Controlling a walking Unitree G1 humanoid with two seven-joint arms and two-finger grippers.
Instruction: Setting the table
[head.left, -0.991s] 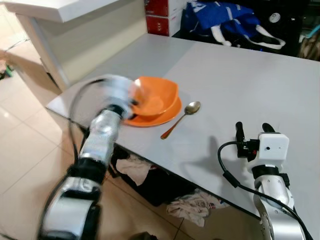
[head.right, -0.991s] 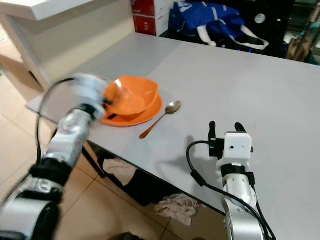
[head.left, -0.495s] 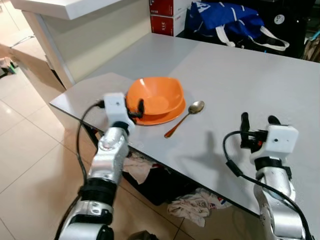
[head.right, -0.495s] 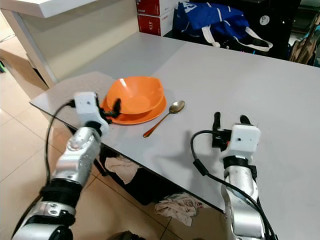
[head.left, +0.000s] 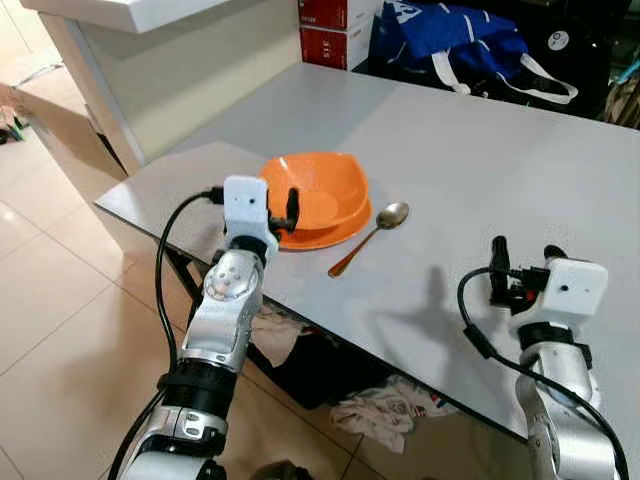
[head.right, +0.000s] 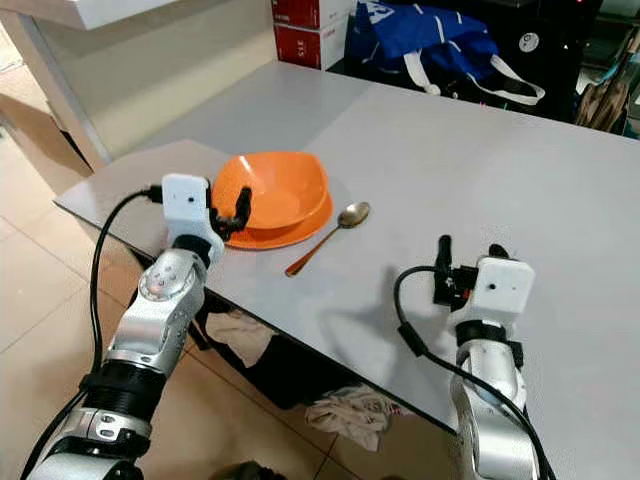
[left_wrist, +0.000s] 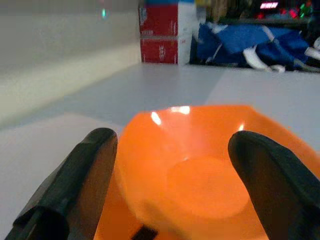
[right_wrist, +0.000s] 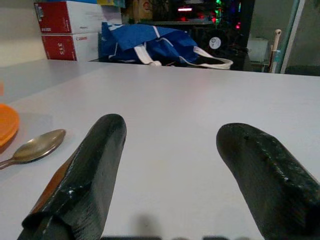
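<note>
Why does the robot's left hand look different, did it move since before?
Yes. The left gripper has swung in to the orange bowl, its open fingers now at the near rim.

Even indoor light, head views sharp; soft arm shadows on table (head.left: 480, 150); wrist views' backgrounds blurred.

An orange bowl (head.right: 275, 188) sits on an orange plate (head.right: 300, 226) on the grey worktop (head.right: 480, 180), a spoon (head.right: 328, 236) just beside, the left end effector (head.right: 227, 215) at the bowl's rim.
</note>
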